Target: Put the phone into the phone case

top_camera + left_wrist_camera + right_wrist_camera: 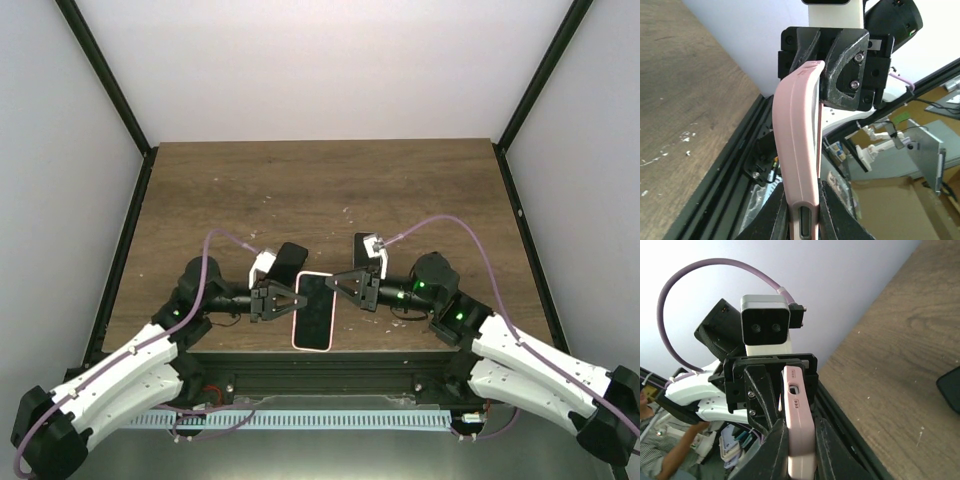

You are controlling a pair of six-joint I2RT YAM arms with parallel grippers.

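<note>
A phone with a dark screen sits inside a pink phone case, held above the table's near edge. My left gripper is shut on the case's left long edge. My right gripper is shut on its right long edge. In the left wrist view the case runs edge-on between my left gripper's fingers, with the right gripper's black jaws clamping its far end. In the right wrist view the case stands between my right gripper's fingers, its port cut-out facing the camera.
The brown wooden table stretches away behind the grippers, with pale scuffs near its middle. Black frame posts rise at both sides. A dark object shows at the right edge of the right wrist view.
</note>
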